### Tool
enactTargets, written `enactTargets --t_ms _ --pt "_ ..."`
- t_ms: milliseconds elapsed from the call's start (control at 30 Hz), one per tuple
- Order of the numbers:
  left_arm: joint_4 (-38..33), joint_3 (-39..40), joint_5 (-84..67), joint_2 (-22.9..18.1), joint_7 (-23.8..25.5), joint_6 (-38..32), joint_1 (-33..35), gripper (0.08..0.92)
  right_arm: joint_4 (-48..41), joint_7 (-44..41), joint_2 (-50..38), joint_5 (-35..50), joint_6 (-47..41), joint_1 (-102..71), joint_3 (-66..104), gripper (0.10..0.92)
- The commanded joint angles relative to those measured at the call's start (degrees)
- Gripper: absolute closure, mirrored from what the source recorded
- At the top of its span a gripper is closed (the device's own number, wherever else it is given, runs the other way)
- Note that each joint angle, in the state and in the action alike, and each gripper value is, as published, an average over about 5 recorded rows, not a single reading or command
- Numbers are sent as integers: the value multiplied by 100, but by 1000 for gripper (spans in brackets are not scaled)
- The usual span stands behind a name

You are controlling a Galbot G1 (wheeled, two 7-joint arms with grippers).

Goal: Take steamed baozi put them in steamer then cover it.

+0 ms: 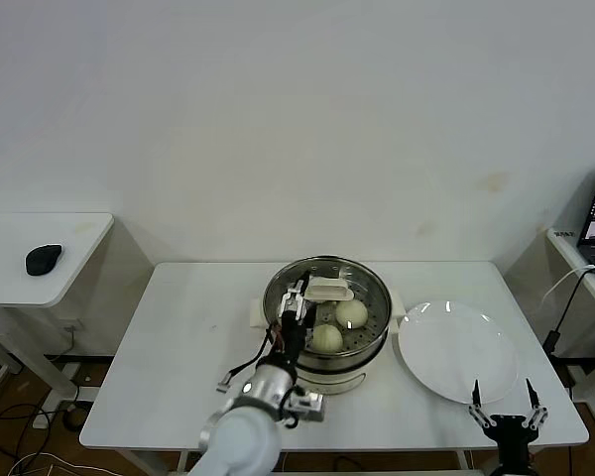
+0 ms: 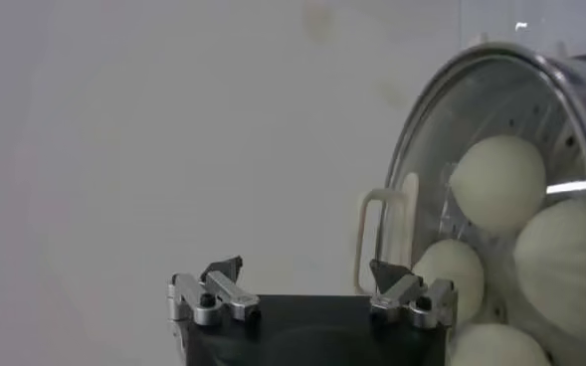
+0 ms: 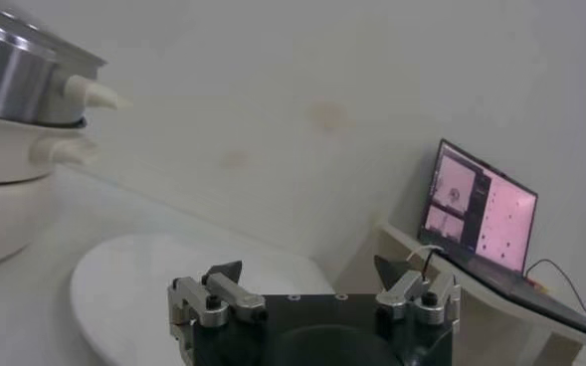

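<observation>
The right gripper [image 1: 504, 406] is idling wide open at the table's [image 1: 178, 337] near edge beside a white plate [image 1: 458, 349]; the left gripper [image 1: 294, 297], jaws spread and empty, is hovering over the steamer [image 1: 326, 312], where the cover [image 1: 328, 290] is sitting over the baozi [image 1: 350, 313].

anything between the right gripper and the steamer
In the head view, only the empty white plate lies between the open right gripper and the steamer.

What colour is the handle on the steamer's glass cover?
Cream-white; the cover's handle shows best in the head view, atop the steamer.
</observation>
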Motion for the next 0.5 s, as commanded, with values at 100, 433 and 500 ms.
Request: enactTargets --t_ms 100,433,500 --pt "-1154 -2559 -6090 619 -2589 -1537 2524 177 345 -160 -274 369 -52 -223 -257 203" --pt "-382 -3970 -9174 364 -2421 -3710 4201 177 768 -426 -835 905 -163 -772 -565 203" --pt "-396 -3956 -9444 319 -2269 -3623 4406 177 758 -477 -850 948 -157 -823 -618 203"
